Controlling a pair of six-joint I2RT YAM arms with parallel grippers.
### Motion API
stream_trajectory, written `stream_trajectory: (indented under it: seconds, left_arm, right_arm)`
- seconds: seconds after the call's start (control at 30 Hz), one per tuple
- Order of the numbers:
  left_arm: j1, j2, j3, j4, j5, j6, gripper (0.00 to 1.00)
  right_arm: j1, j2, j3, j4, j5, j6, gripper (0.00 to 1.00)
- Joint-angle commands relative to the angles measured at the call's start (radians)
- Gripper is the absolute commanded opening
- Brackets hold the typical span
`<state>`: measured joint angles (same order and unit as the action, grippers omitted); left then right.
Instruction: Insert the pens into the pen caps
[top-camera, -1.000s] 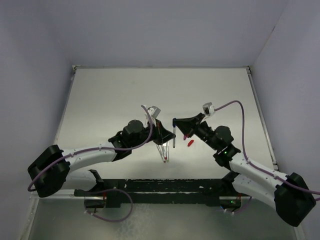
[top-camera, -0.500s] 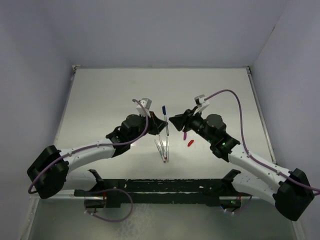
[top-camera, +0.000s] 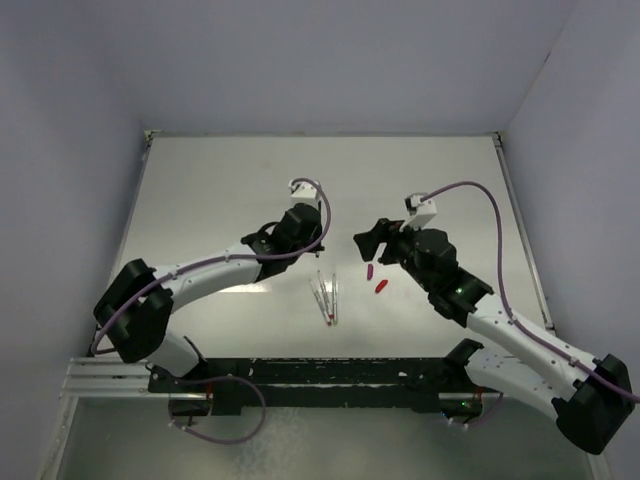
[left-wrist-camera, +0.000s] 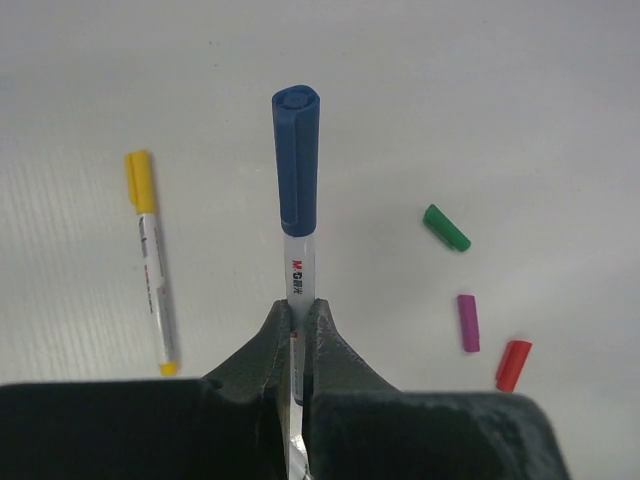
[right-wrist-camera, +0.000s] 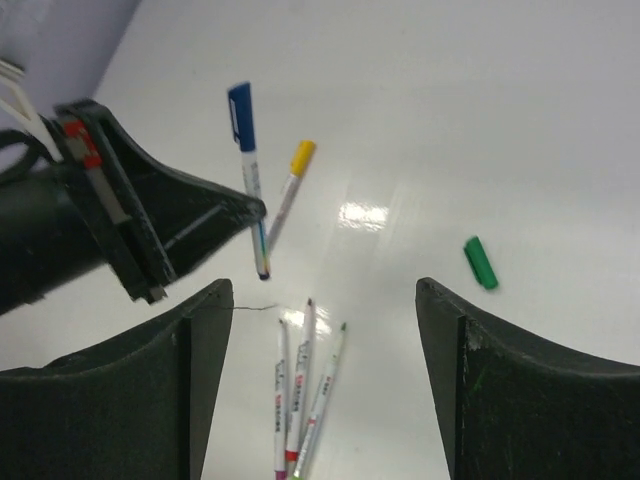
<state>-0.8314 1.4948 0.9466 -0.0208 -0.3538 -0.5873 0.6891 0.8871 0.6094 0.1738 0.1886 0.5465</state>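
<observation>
The left gripper (left-wrist-camera: 297, 312) is clamped tight on the pale barrel of a pen (left-wrist-camera: 301, 275). Its fingers (left-wrist-camera: 268, 345) press in from both sides with no gap showing. The end of that pen that sticks out past the fingertips wears a blue cap (left-wrist-camera: 296, 155), pushed fully on. In the right wrist view a short length of barrel also juts out on the other side of the fingers.

The right gripper (right-wrist-camera: 325, 300) is spread wide and holds nothing. It sits just to the right of the left gripper, the two facing each other over the middle of the table (top-camera: 200, 200).

A yellow-capped pen (left-wrist-camera: 152, 265) lies flat on the table just beside the held pen, not touching it.

A little nearer than the grippers, between the two arms, three uncapped pens (top-camera: 325, 296) lie side by side in a loose bundle. They are close together at their near ends and fan slightly apart toward the far ends.

Just right of that bundle lie a purple cap (top-camera: 370, 271) and a red cap (top-camera: 380, 288). The red one is the nearer and a touch further right, and they are close but apart. A green cap (left-wrist-camera: 446, 228) lies loose on the table a little beyond the purple one, apart from both. The top view does not show it.
</observation>
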Motion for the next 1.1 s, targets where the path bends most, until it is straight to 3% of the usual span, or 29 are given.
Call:
stream_trajectory:
  seconds: [0.0,0.13,0.5,1.07]
  left_arm:
    - [0.027,0.061,0.11,-0.153,-0.138,0.087,0.0]
    - [0.12,0.125,0.144,-0.175,-0.014,0.102,0.0]
    - [0.235,0.226,0.2,-0.277,0.072,0.153,0.0]
    - [0.311,0.341,0.205,-0.254,0.137,0.167,0.03]
  right_arm:
    - [0.002,0.023,0.03,-0.147,0.091,0.039,0.8]
    - [0.002,0.023,0.009,-0.199,0.12,0.064,0.99]
    - [0.001,0.02,-0.009,-0.273,0.176,0.109,1.0]
    - [0.002,0.049,-0.026,-0.244,0.16,0.118,1.0]
